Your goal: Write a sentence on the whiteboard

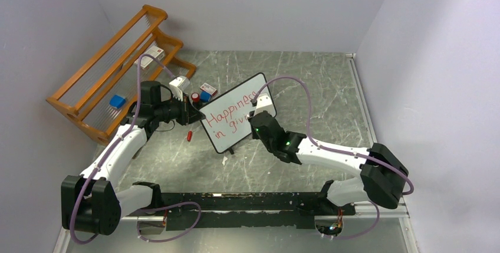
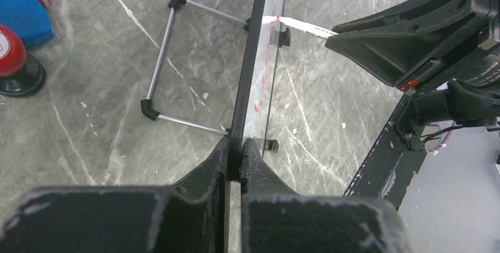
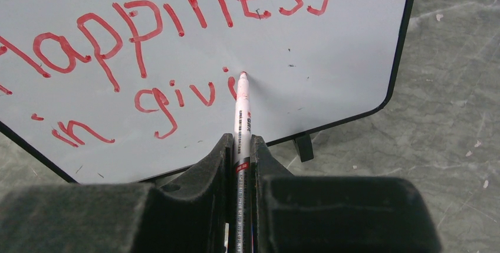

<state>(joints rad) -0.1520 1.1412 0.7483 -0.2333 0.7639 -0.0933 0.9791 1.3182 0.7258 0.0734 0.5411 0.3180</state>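
Red lettering of the sentence runs in two slanted lines on the whiteboard, which stands on its small feet near the middle of the table. The left gripper is pinched on the thin black frame at the board's side edge, probably so that the board does not slide when the pen pushes on it. The right gripper is clamped narrowly around a red marker. Its tip touches the surface just after "givi", so the second line seems not finished. The right wrist view shows the letters clearly but hides most of the support. The left wrist view sees the board edge-on, with no words, yet it shows the wire stand behind the board and the pinch on the frame.
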